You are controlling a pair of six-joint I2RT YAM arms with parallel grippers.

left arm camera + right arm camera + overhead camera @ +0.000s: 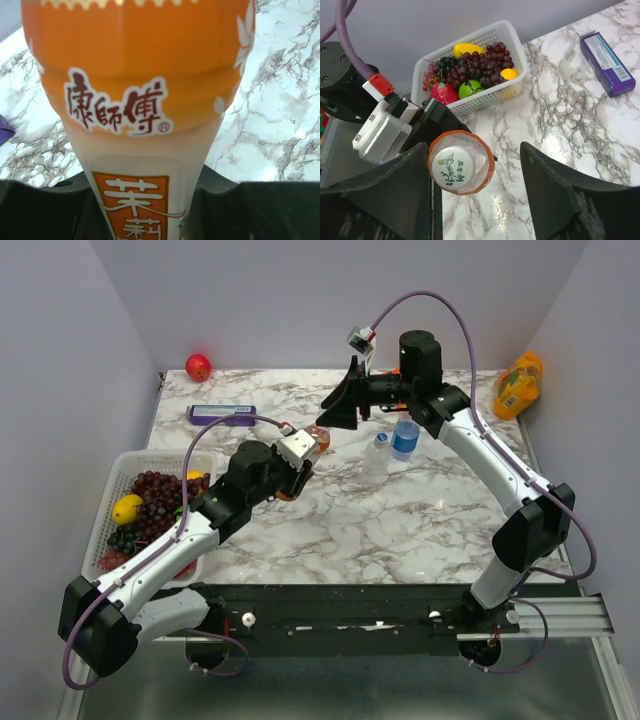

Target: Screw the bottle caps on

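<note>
Left gripper (145, 212): clamped on the orange bottle (140, 100), near the middle of the table (400, 520)
Right gripper (475, 155): jaws apart either side of the white cap (452, 167), not touching it
Risk: the cap sits left of centre between the jaws, so closing could catch it unevenly and tip or cross-thread it
Right wrist: shows the cap on the neck, which the left wrist misses
Top: alone shows the blue bottle (405, 438) and clear bottle (378, 452), standing just right of the grippers
</note>
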